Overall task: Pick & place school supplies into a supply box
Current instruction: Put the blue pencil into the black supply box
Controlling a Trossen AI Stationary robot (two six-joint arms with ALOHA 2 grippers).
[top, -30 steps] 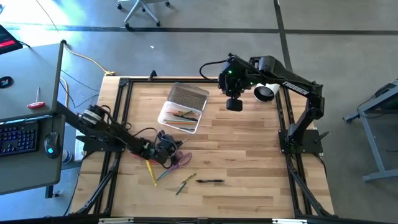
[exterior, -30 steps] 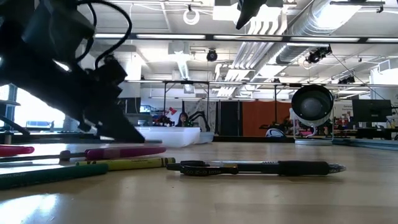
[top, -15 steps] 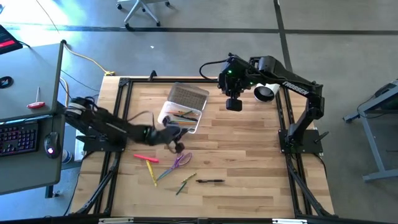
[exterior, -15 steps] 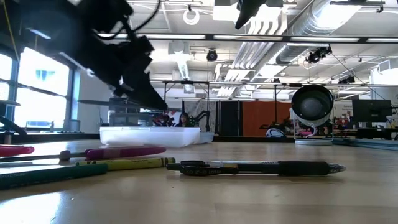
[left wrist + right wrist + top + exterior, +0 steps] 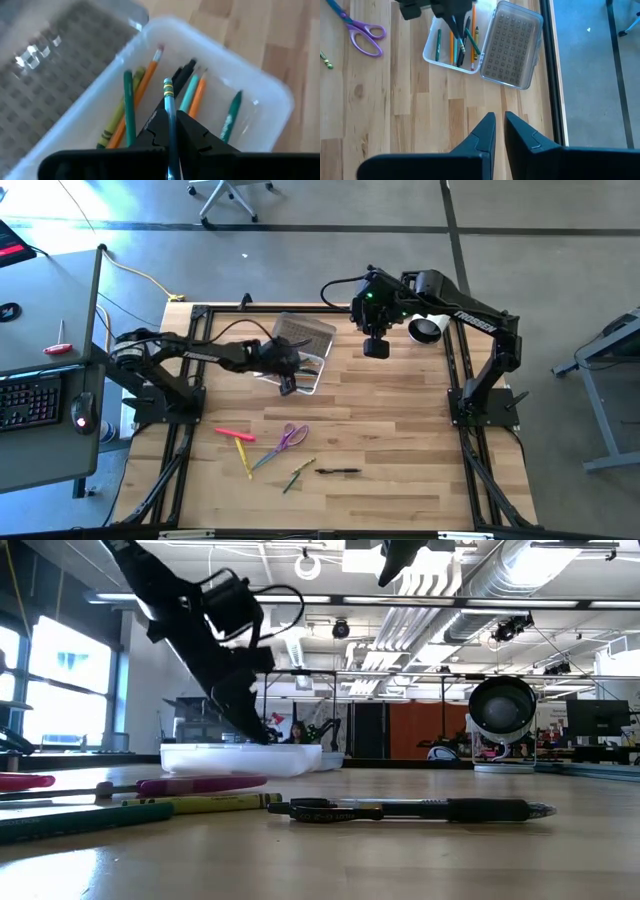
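while left jaws (image 5: pixel 172 131) pinch blue pencil (image 5: pixel 169 107), its tip's hidden.

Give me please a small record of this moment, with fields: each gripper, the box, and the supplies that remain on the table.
left gripper: over the supply box, shut on a light blue pencil
right gripper: empty, fingers nearly together, held above the table's far side
supply box: lid open, several pencils and pens inside
on the table: pink marker, yellow marker, purple scissors, black pen
also on the table: white lamp-like device by the right arm
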